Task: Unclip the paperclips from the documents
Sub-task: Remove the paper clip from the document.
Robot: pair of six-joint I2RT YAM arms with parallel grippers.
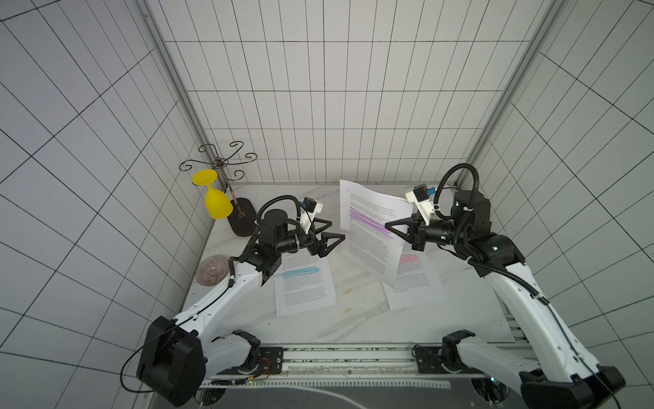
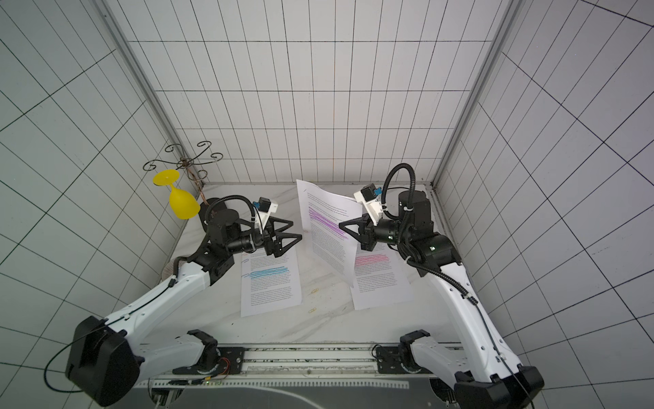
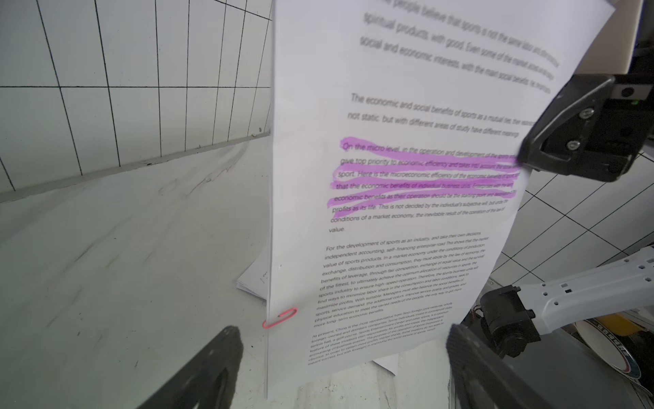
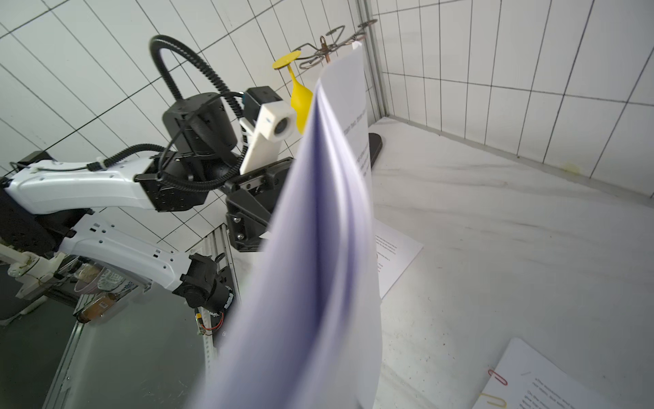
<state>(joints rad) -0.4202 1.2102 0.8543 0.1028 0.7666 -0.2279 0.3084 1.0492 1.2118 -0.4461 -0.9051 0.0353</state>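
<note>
Clamping one side edge of the white printed sheaf with the purple highlighter band (image 1: 368, 248), your right gripper (image 1: 388, 226) is fully closed and holds it upright over the white marble table (image 1: 318, 329). Your left gripper (image 1: 337, 230) gapes wide and empty just beside the sheaf's opposite edge, where one pink wire paperclip (image 3: 279, 318) sits low down. Flat below that sheaf lie the blue-banded sheaf (image 1: 304, 287) and the pink-banded sheaf (image 1: 412, 279), with two loose yellow paperclips (image 1: 348, 291) between them.
</note>
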